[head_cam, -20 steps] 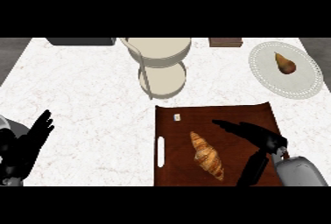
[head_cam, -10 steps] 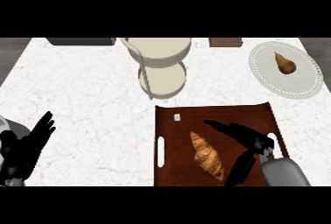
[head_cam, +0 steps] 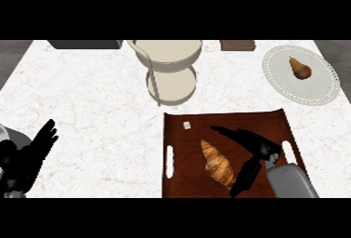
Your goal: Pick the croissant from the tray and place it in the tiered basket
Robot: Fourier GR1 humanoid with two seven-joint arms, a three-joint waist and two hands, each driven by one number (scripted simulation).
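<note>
Left hand (head_cam: 27,158): at the counter's (head_cam: 89,97) near left corner, fingers straight and spread, holding nothing, well apart from every task item. It is at rest.

Tiered basket (head_cam: 170,65): cream-coloured, standing at the middle of the counter's far edge, two round tiers on a thin upright frame. Nothing shows in either tier.

Tray (head_cam: 226,121): dark brown, with a white slot handle at each side, at the counter's near edge, right of centre. A small white tag lies near its far left corner.

Croissant (head_cam: 218,163): lying on the tray's left-centre, long axis running from far to near. Not lifted.

Right hand (head_cam: 255,148): over the tray just right of the croissant, spread wide, fingers straight toward the tray's far side and thumb pointing to the near edge beside the pastry. Contact cannot be confirmed; nothing is held.

Plate (head_cam: 302,88): white, at the far right corner, carrying a pear (head_cam: 299,69).

Assessment: approach stage only. Grasp, lift, carry to the basket and release all remain.
</note>
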